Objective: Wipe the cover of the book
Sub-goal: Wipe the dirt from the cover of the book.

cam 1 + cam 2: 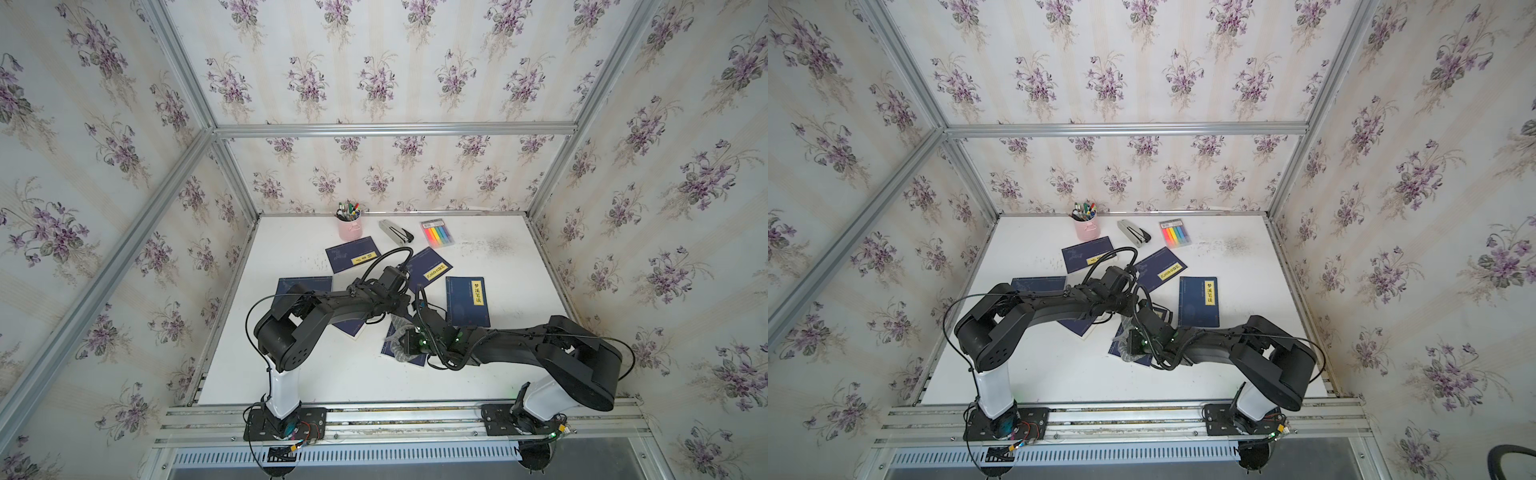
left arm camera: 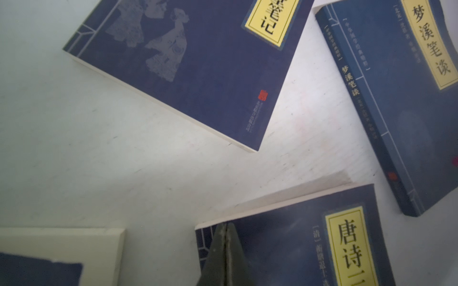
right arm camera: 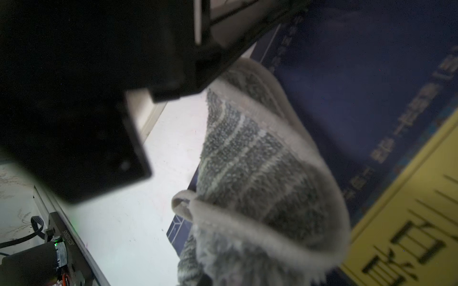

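Note:
The book (image 1: 389,348) (image 2: 285,247) (image 3: 347,86) is dark blue with a yellow title label and lies flat near the table's middle. My left gripper (image 1: 406,308) (image 2: 226,229) is shut, its tips resting on the cover near a corner. A grey striped cloth (image 1: 398,324) (image 1: 1126,354) (image 3: 247,161) lies bunched on the cover. My right gripper (image 1: 409,343) (image 1: 1134,343) (image 3: 207,279) is shut on the cloth, which hides most of its jaws. In both top views the arms cover much of the book.
Several other dark blue books lie around: one (image 1: 467,301) to the right, one (image 1: 430,268) behind, one (image 1: 352,254) further back, two (image 1: 305,284) to the left. A pink pen cup (image 1: 349,226), stapler (image 1: 395,230) and highlighter pack (image 1: 437,233) stand at the back.

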